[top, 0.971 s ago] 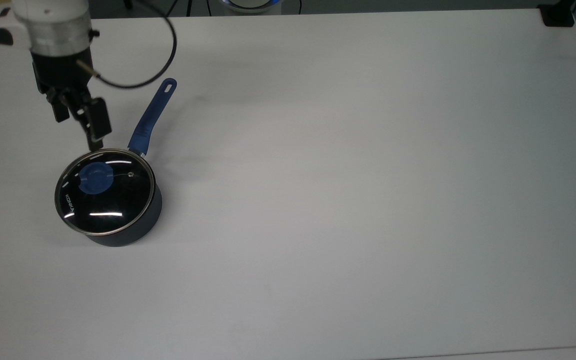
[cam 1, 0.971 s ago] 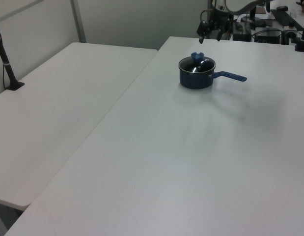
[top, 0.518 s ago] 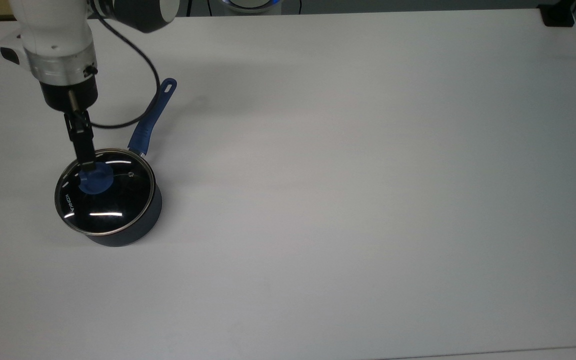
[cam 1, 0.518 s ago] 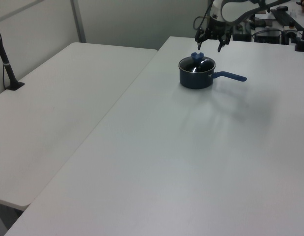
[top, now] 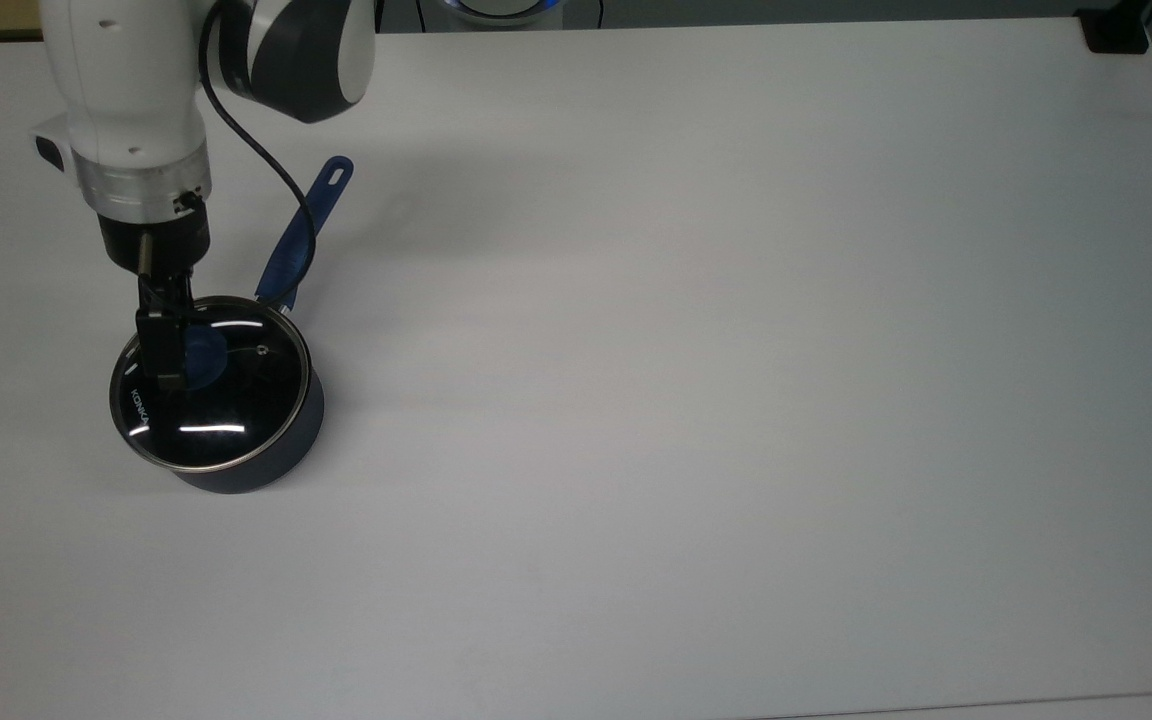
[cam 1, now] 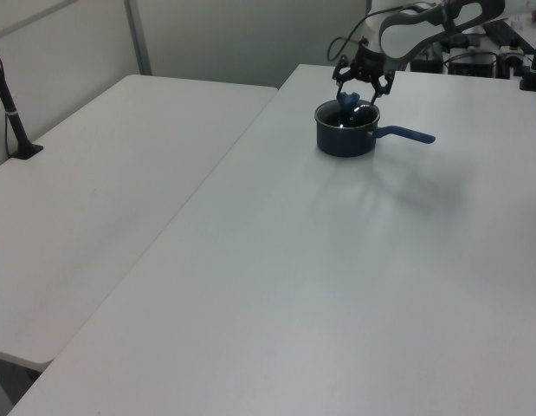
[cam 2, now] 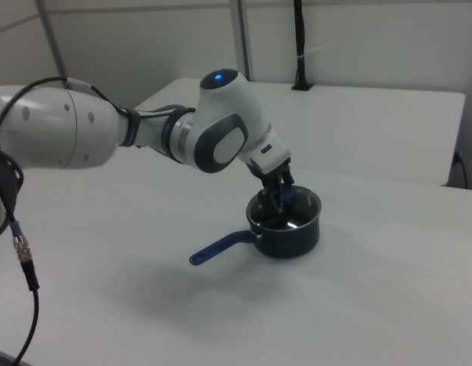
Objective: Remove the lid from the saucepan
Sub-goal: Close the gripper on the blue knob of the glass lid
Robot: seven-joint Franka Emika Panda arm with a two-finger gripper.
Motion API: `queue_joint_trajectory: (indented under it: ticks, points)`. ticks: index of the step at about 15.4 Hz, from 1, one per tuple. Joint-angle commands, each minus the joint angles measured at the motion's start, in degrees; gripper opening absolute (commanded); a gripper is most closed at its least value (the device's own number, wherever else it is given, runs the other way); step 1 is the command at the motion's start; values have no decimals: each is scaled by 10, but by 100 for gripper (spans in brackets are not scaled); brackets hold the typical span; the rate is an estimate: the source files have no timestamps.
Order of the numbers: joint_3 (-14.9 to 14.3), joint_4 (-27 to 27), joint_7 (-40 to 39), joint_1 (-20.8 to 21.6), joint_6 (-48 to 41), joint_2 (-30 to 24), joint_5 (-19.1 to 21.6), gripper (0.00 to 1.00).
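The saucepan (top: 266, 455), dark navy, stands near the top view's left with its long blue handle (top: 303, 230) pointing up and to the right. The glass lid (top: 226, 405) sits on it, steel rim all round, and its blue knob (top: 204, 358) is partly covered by my arm. My gripper (top: 181, 360) is lowered onto the lid, open, with a black finger (top: 162, 350) beside the knob. In the left view the gripper (cam 1: 355, 100) straddles the knob above the saucepan (cam 1: 345, 139). The right view has the gripper (cam 2: 279, 203) reaching into the top of the saucepan (cam 2: 290, 232).
The white table (top: 736, 350) stretches wide to the top view's right. A black cable (top: 281, 190) loops from my wrist over the pan handle. A black clamp (top: 1116, 32) sits at the far right corner. A second table (cam 1: 103, 191) and a black post (cam 1: 9, 108) lie on the left view's left.
My arm has come forward and down from behind the saucepan, and the wrist has turned. The fingers have dropped from above the lid's far rim to beside the knob. The saucepan has not moved.
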Motion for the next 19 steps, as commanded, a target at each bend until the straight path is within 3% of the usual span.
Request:
queue_joint_trajectory:
  ticks: [1,13,16,19]
  points:
    - [-3,21,8,7,5,14,17,88]
    - [1,28,17,11,13,29,11,87]
    - [6,28,12,11,14,30,-7,74]
    - [6,28,4,8,14,29,-10,49]
